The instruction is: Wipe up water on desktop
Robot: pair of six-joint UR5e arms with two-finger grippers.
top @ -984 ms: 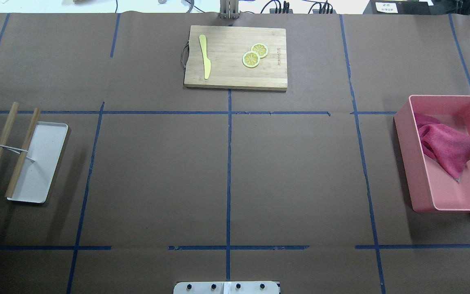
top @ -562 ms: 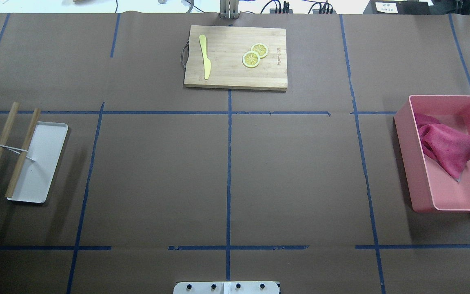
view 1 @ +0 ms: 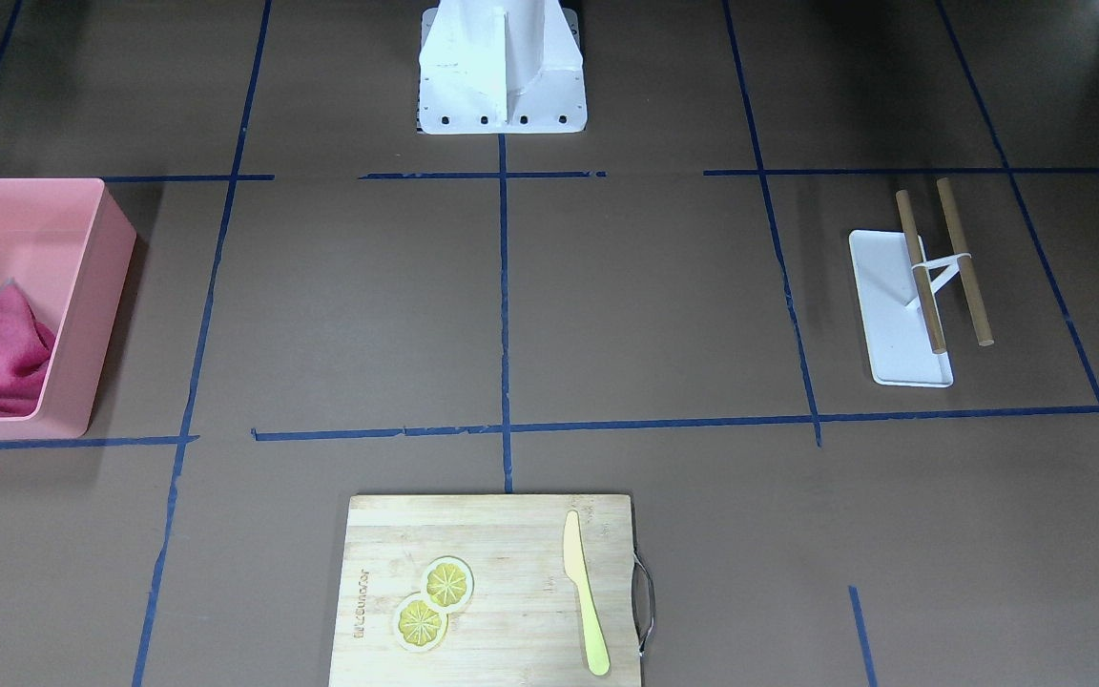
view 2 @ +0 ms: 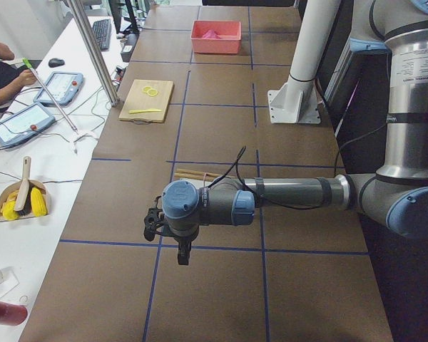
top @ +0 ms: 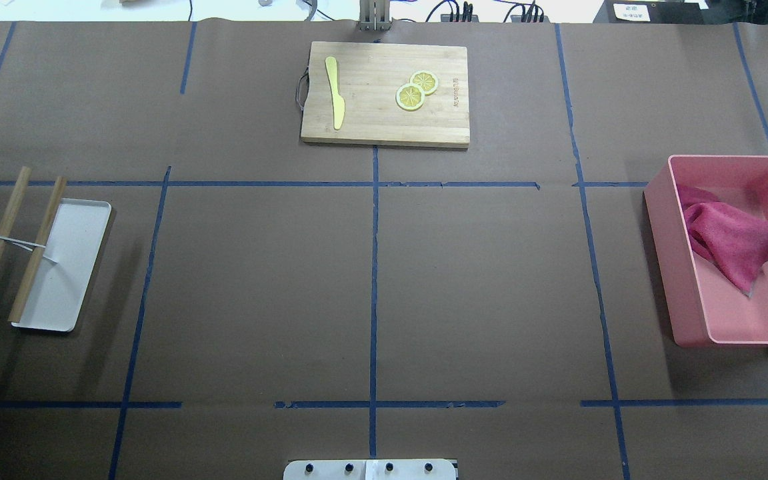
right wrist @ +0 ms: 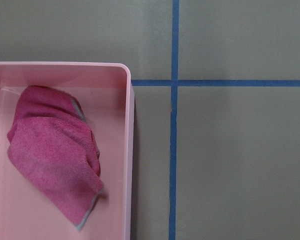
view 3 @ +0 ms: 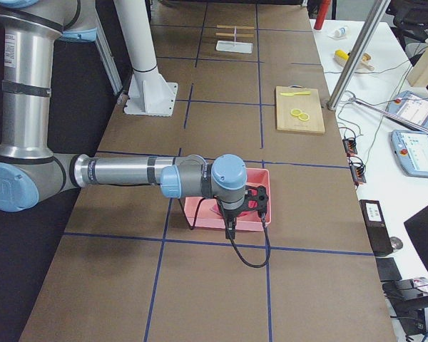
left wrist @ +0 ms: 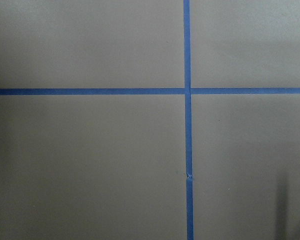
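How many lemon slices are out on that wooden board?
2. Both lie on the cutting board, right of the yellow knife in the overhead view: the front slice nearer the robot, the back slice touching it just beyond. None seem hidden.

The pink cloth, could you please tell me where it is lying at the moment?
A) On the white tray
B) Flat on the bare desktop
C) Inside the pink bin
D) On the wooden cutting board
C: the pink cloth lies crumpled inside the pink bin, as the overhead and right wrist views both show.
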